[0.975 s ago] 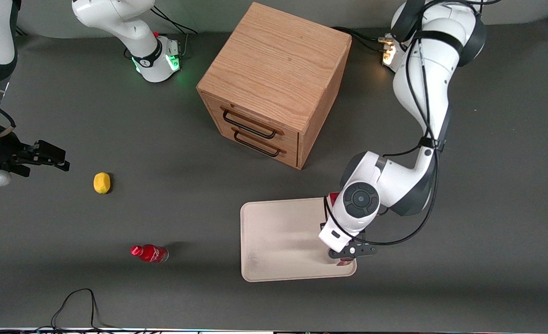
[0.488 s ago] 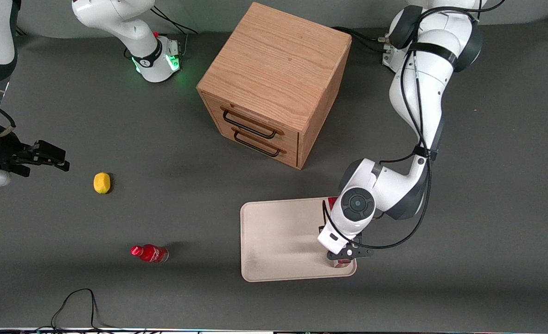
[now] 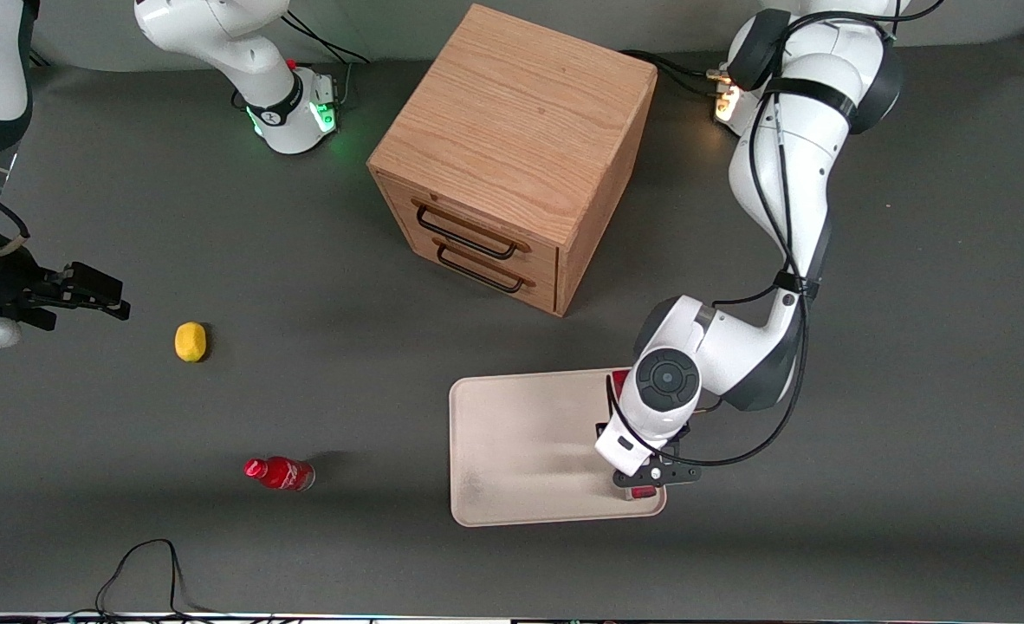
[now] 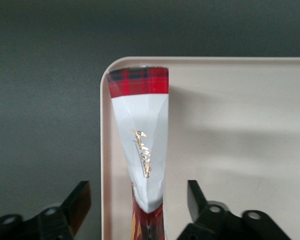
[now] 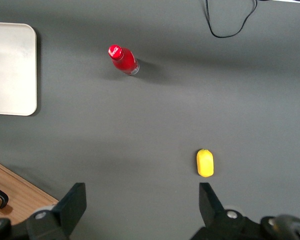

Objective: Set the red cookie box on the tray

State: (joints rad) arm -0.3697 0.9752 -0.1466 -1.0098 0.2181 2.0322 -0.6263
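Fingers (image 4: 79, 202) of your gripper (image 3: 642, 472) are apart around the red cookie box (image 4: 142, 145). It stands on edge along the tray (image 4: 240, 125) rim, lower right of the front view; lifting crooked may tip it onto the table (image 3: 824, 520).

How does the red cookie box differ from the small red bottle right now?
The red cookie box is a thin carton with a white face and red plaid end; the red bottle is round and mostly red. The box stands on edge inside the tray near its rim, while the bottle rests on the bare table toward the parked arm's end. The gripper straddles the box, fingers apart; nothing is near the bottle. Both carry red.
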